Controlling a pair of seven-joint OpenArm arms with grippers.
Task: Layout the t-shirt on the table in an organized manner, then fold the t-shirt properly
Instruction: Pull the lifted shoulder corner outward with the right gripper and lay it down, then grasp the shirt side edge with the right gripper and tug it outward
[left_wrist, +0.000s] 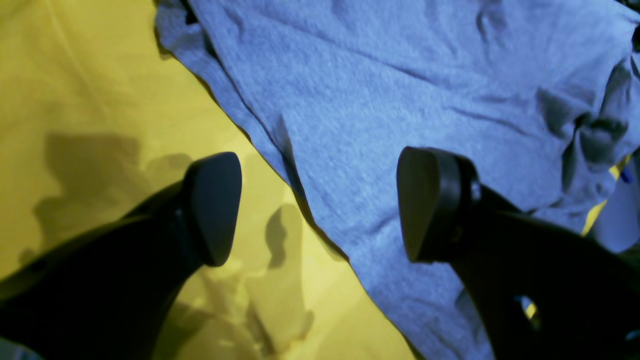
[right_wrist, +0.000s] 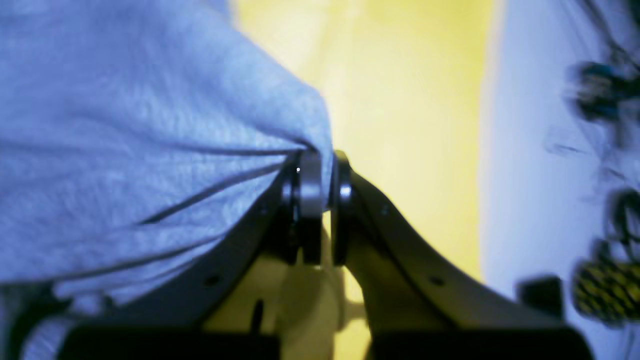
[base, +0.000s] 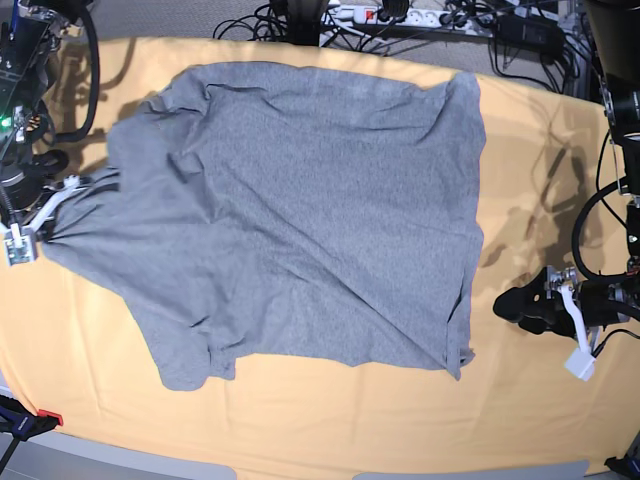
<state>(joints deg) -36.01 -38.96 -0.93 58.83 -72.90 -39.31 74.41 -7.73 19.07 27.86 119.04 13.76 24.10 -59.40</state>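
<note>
The grey t-shirt (base: 300, 210) lies spread over the table (base: 330, 420), plain side up, with wrinkles and a folded-under corner at the near left. At the shirt's left edge my right gripper (base: 60, 222) pinches the cloth. The right wrist view shows that right gripper (right_wrist: 320, 185) shut on a bunched fold of t-shirt (right_wrist: 150, 150). My left gripper (base: 510, 305) hovers just off the shirt's right edge, near its lower corner. In the left wrist view the left gripper (left_wrist: 320, 205) is open, one finger over the table (left_wrist: 100, 75), the other over the t-shirt (left_wrist: 375, 100).
Cables and a power strip (base: 400, 15) run along the table's far edge. A red-tipped clamp (base: 30, 420) sits at the near left corner. Arm bases and wiring stand at both sides, left (base: 25, 90) and right (base: 620, 120).
</note>
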